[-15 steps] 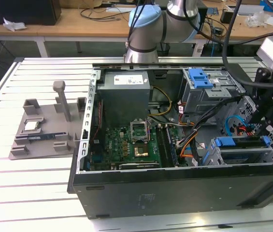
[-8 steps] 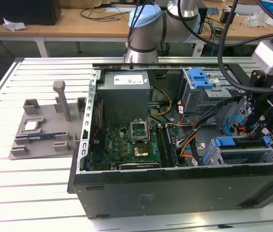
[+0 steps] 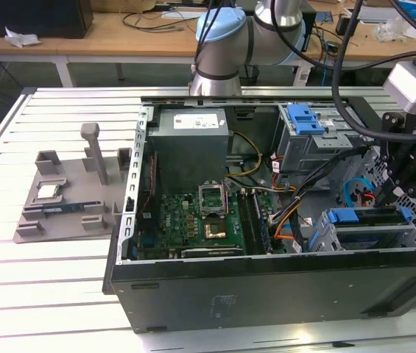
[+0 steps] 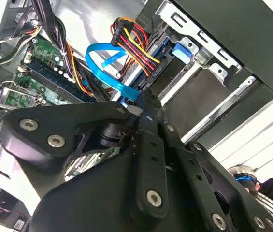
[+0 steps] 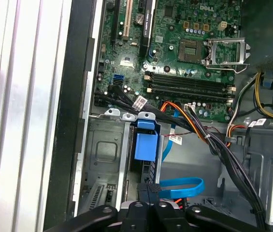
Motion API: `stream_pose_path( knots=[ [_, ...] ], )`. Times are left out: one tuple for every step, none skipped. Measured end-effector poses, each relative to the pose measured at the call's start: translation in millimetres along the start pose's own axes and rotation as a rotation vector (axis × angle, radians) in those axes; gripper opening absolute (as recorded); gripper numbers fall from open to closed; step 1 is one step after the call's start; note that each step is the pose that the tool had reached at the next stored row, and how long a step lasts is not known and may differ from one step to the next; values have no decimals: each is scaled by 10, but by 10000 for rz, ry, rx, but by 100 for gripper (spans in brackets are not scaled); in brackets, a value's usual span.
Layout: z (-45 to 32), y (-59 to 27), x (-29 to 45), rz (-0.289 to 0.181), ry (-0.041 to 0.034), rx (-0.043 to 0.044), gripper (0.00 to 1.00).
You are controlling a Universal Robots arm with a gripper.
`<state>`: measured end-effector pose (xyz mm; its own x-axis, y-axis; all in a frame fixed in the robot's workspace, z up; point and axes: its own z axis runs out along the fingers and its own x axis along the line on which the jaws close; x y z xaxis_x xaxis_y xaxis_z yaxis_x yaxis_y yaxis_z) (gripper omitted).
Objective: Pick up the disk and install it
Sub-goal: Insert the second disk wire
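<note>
**Desk:** What's the picture?

**Photographer:** 1 robot arm, its gripper point(image 3: 390, 200) reaching down inside an open computer case point(image 3: 266, 279) on a slatted table point(image 3: 46, 294), working at the case's near corner at the exterior view's right.

**Desk:** And the disk?

**Photographer:** The disk point(image 3: 366, 216) stands on edge in its blue frame, inside a slot of the grey drive cage point(image 5: 105, 150) in that corner. In the first wrist view the disk point(image 5: 146, 142) shows its blue end tab on the side facing the motherboard point(image 5: 184, 53).

**Desk:** How does it lie from the gripper?

**Photographer:** Directly under it and running away from it. The long axis goes from the gripper point(image 5: 148, 187) straight toward the motherboard, parallel to the cage walls. The gripper sits over the end far from the blue tab.

**Desk:** Is it gripping?

**Photographer:** In the second wrist view the gripper point(image 4: 143, 99) has its 2 fingers drawn together. The tips meet at the frame's upper edge, but I can't tell whether they pinch it or only press on it. A blue ribbon cable point(image 5: 184, 186) loops just beside them.

**Desk:** Progress?

**Photographer:** My judgement is that the disk is in the slot, at or close to seated.
</note>
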<state>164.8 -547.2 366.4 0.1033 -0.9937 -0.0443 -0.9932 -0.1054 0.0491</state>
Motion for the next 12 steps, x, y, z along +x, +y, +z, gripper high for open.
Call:
stream_pose_path(
  knots=[
    [0,0,0,0,0,0,11],
    [0,0,0,-1,0,0,11],
    [0,0,0,-2,0,0,11],
    [14,0,3,-1,-4,0,11],
    [29,-1,5,29,-4,1,11],
    [45,-2,6,139,-6,6,11],
    [58,-2,6,276,-14,12,11],
    [81,-3,8,539,-26,23,11],
    [89,-3,9,662,-32,29,11],
    [93,-3,12,668,-31,29,11],
    [96,-2,21,669,-33,30,11],
    [96,-1,34,670,-32,30,11]
  ],
)
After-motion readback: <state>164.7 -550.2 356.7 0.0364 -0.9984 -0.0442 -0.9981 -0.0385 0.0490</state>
